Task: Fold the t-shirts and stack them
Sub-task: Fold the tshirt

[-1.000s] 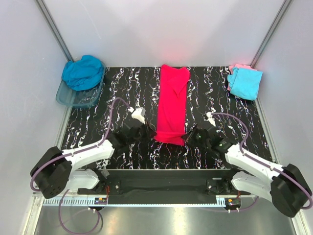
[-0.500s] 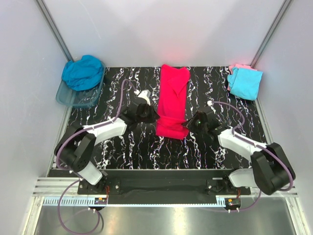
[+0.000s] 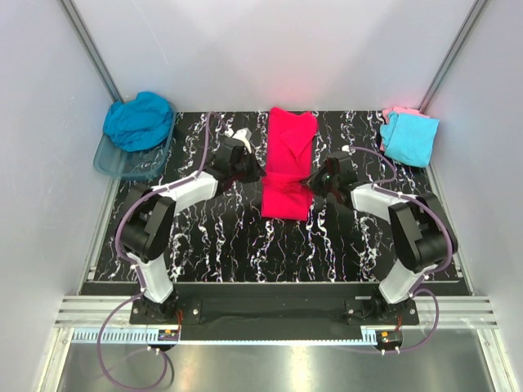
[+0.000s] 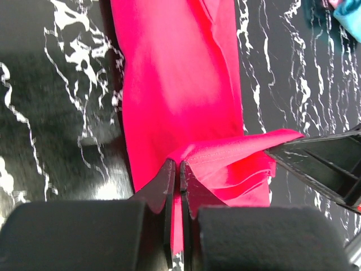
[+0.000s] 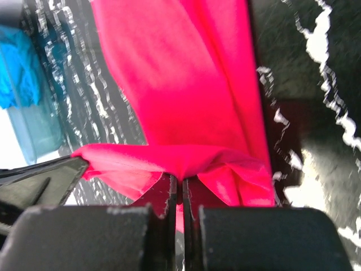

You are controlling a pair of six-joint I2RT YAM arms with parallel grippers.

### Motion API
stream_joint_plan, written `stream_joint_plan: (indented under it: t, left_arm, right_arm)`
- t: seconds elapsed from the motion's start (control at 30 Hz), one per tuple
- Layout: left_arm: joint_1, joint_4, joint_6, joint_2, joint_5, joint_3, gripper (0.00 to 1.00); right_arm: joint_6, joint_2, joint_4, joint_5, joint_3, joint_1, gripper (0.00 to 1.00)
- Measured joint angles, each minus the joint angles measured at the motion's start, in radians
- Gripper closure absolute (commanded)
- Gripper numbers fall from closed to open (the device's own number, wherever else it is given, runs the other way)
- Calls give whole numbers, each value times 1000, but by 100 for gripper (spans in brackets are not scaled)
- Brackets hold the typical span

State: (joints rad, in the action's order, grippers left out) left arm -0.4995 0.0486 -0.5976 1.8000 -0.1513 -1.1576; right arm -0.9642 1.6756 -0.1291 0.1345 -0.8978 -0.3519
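While its far part lies flat as a long narrow strip on the black marbled table [image 3: 245, 245], the bright pink-red t-shirt [image 3: 288, 155] has its near end raised and doubled back over itself, held at both near corners. At the shirt's left edge, the left gripper [image 4: 175, 165] has its jaws pressed together on a fold of the red hem. At the shirt's right edge, the right gripper [image 5: 176, 182] pinches the opposite corner in the same way, and the cloth sags a little between the two. Well to the right of the red shirt, at the table's far corner, the light cyan t-shirt [image 3: 410, 140] lies folded on top of the pale pink t-shirt [image 3: 398, 111]. Well to its left, the teal-blue t-shirt [image 3: 139, 120] sits bunched in the clear bluish tub [image 3: 114, 165].
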Motion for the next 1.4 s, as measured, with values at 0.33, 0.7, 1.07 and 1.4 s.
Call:
stream_joint_plan:
  t: [0.33, 0.7, 1.07, 1.4]
  left_arm:
    - [27, -60, 32, 141, -37, -143, 53]
    - [36, -143, 48, -33, -23, -151, 48]
    - [31, -24, -11, -592, 11, 286, 49]
    - [-114, -16, -73, -729, 89, 577, 50]
  right_arm:
    - [30, 161, -38, 29, -102, 41, 24]
    - [112, 21, -6, 48, -227, 50, 27]
    - [123, -198, -19, 67, 41, 51, 31]
    - [156, 48, 2, 66, -8, 51, 36]
